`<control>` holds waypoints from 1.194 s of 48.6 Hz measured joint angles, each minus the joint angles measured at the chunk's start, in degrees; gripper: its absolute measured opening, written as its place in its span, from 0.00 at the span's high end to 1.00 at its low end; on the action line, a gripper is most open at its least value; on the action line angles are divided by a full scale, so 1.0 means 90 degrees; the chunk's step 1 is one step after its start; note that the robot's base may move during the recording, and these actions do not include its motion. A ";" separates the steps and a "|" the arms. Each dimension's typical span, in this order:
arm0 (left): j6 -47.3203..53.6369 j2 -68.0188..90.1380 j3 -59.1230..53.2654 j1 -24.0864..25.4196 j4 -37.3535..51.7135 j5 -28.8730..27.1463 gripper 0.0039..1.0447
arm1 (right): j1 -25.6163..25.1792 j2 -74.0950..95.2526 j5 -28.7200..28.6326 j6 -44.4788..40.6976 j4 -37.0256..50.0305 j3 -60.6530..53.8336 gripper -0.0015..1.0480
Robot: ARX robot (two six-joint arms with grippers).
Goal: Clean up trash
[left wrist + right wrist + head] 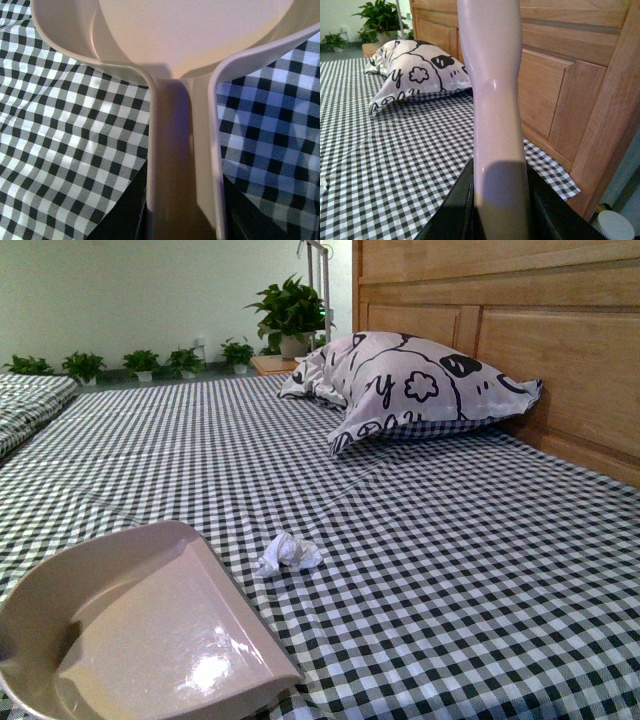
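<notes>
Front view with both wrist views: tissue wad on a gingham bed, beside a dustpan

The trash [290, 553] is a small crumpled wad of white tissue, irregular and creased, with soft folds and shadowed hollows. It lies on the bed [450, 560], just beside the straight front lip of the dustpan [140, 630] and apart from it. The bed is covered in a black-and-white gingham sheet, flat with a few shallow wrinkles. The dustpan is smooth, glossy beige plastic with a rounded raised rim and a bright highlight on its floor. Well beyond the wad, a plump white pillow [410, 385] with black cartoon markings leans against a panelled wooden headboard [560, 360].

In the left wrist view, the left pincer [182, 220] is closed around the channel-shaped neck of the dustpan, with dark jaws on either side of it. In the right wrist view, the right pincer [500, 215] clamps a smooth, pale, gently waisted handle [495, 100]; its upper end runs out of frame, so the tool cannot be identified.
</notes>
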 joint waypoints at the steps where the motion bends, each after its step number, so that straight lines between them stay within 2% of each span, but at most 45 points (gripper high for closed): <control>1: 0.0000 0.0012 0.0017 -0.0010 0.0000 -0.0010 0.75 | 0.0000 0.0000 0.0000 0.0000 0.0000 0.0000 0.80; 18: 0.0175 0.0469 0.0520 -0.0061 -0.0527 -0.0469 0.75 | 0.0000 0.0000 0.0002 0.0002 0.0000 0.0000 0.80; 39: 0.0199 0.0522 0.0576 -0.0061 -0.0527 -0.0508 0.75 | 0.0000 0.0000 0.0002 0.0002 0.0000 0.0000 0.80; 41: 0.0199 0.0522 0.0576 -0.0061 -0.0527 -0.0510 0.75 | -0.0068 0.0073 -0.0248 0.0131 -0.0253 0.0073 0.80; 43: 0.0199 0.0522 0.0576 -0.0061 -0.0527 -0.0512 0.75 | -0.0340 0.0342 -0.1037 0.0187 -0.1192 0.0430 0.80; 47: 0.0202 0.0522 0.0576 -0.0061 -0.0527 -0.0522 0.75 | -0.0804 0.1141 -0.2290 0.0100 -0.2050 0.1020 0.80; 53: 0.0202 0.0522 0.0578 -0.0061 -0.0527 -0.0522 0.75 | -0.1158 0.2713 -0.3337 -0.0199 -0.1481 0.1445 0.80; 58: 0.0202 0.0522 0.0578 -0.0061 -0.0527 -0.0522 0.75 | -0.1229 0.4039 -0.3432 -0.0532 -0.0777 0.1916 0.80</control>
